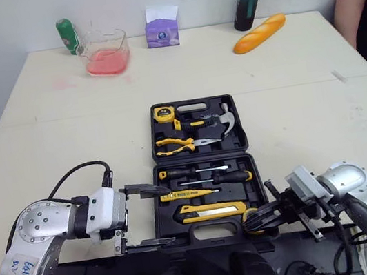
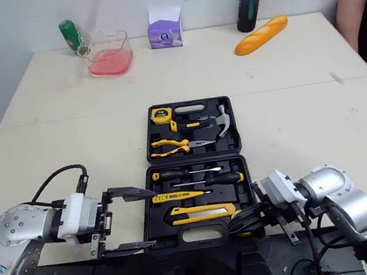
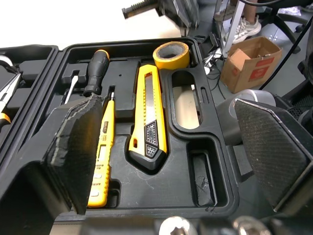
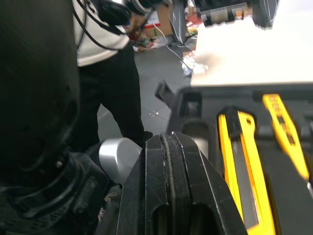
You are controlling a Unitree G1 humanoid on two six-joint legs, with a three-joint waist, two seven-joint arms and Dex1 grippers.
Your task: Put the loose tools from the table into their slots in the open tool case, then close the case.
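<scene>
Left end effector (image 1: 170, 215) agape at tool case (image 1: 203, 154) near-left corner — right end effector (image 1: 249, 222) closed, near-right.

i can't read any text from here. the white sticker (image 1: 24, 266) on the left arm has blue handwriting i can't make out. red print on the cardboard box (image 3: 252, 61) and markings on the tissue box (image 1: 162, 32) and tape measure (image 1: 163, 113) are too small to read.
</scene>
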